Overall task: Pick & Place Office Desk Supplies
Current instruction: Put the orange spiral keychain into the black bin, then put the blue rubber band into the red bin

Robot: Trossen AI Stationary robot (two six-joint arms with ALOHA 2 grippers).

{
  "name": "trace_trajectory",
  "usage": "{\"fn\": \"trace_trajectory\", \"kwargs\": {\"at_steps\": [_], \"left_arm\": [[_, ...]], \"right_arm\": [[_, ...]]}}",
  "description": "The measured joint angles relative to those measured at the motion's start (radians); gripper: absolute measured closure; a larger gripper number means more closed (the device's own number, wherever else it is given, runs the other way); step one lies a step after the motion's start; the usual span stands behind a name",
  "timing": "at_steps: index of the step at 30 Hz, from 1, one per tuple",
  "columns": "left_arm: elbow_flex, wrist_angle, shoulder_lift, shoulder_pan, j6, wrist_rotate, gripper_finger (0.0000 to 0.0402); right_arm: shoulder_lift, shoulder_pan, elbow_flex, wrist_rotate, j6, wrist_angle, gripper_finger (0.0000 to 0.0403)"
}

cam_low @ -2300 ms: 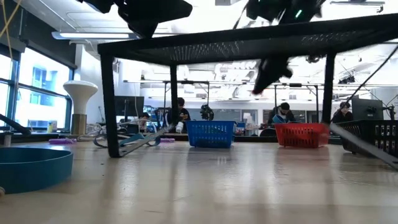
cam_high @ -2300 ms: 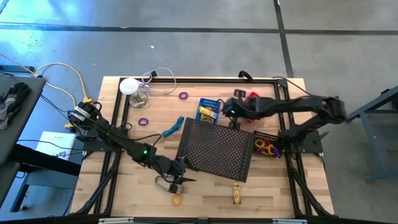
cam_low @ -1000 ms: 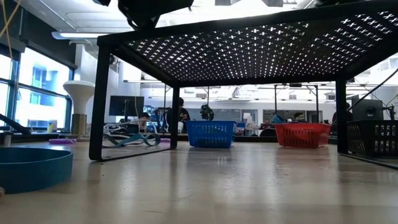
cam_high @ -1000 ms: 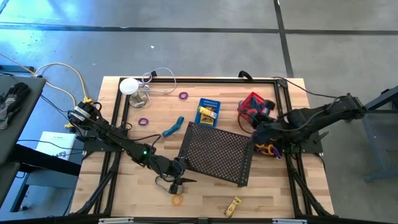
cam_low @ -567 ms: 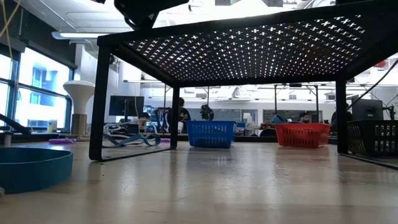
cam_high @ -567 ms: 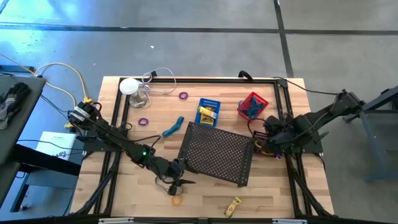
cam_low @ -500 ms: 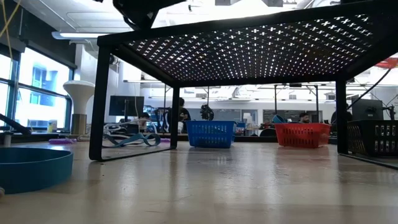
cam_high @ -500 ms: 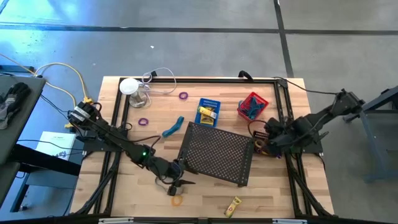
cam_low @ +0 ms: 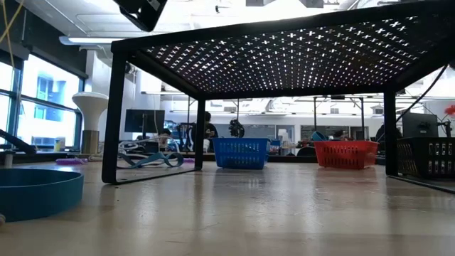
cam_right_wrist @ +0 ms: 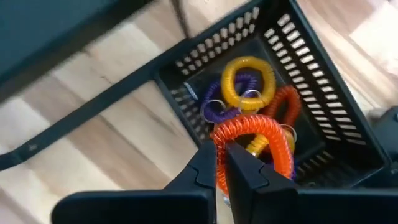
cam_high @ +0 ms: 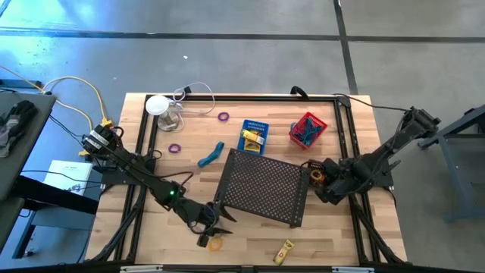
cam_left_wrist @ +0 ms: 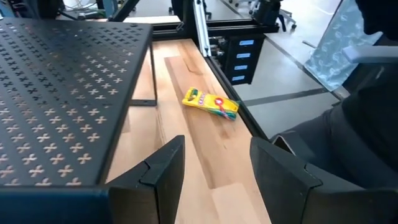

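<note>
My right gripper (cam_high: 317, 179) points down at the table's right side, shut on an orange coil ring (cam_right_wrist: 264, 127). Below it a small black basket (cam_right_wrist: 297, 38) holds yellow, purple and orange coil rings. My left gripper (cam_left_wrist: 214, 177) stands open near the table's front edge, beside the large black mesh tray (cam_high: 261, 186), with nothing between its fingers. A yellow packet (cam_left_wrist: 210, 104) lies flat on the wood ahead of it. An orange ring (cam_high: 217, 243) lies by the left gripper (cam_high: 217, 225). Purple rings (cam_high: 175, 149) and a blue loop (cam_high: 210, 156) lie farther back. My right gripper pinches the orange coil ring between its two fingers at one spot on its loop (cam_right_wrist: 231, 130). The fingers come from above, pointing down. The rest of the coil curves out beside the fingertips, over the basket's coils. Whether it touches them, I cannot tell.
A red basket (cam_high: 307, 129) and a blue box with a yellow packet (cam_high: 254, 135) stand behind the mesh tray. A white round-topped object with a cable (cam_high: 161, 107) is at the far left. The tray stands on legs (cam_low: 114, 121), with open room beneath.
My right gripper has come toward the table's near edge and down, rolling and tipping until it points down, and has carried the orange coil ring to above the black basket. My left gripper has swung a little toward the near edge and stays open.
</note>
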Motion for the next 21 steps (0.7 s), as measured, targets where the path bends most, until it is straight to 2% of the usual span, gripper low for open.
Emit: {"fn": "trace_trajectory", "kwargs": {"at_steps": [4,11,16,21], "left_arm": [[0.0,0.0,0.0,-0.016,-0.001,-0.001,0.0225],[0.0,-0.034,0.0,-0.04,-0.016,-0.001,0.0225],[0.0,-0.051,0.0,-0.041,-0.026,-0.003,0.0225],[0.0,-0.055,-0.002,-0.041,-0.027,-0.003,0.0225]], "right_arm": [[0.0,-0.006,-0.033,-0.001,0.032,0.005,0.0371],[0.0,-0.012,-0.042,0.016,0.031,0.006,0.0277],[-0.008,-0.011,-0.042,0.09,-0.002,-0.028,0.023],[-0.019,-0.011,-0.042,0.221,-0.043,-0.055,0.0223]]}}
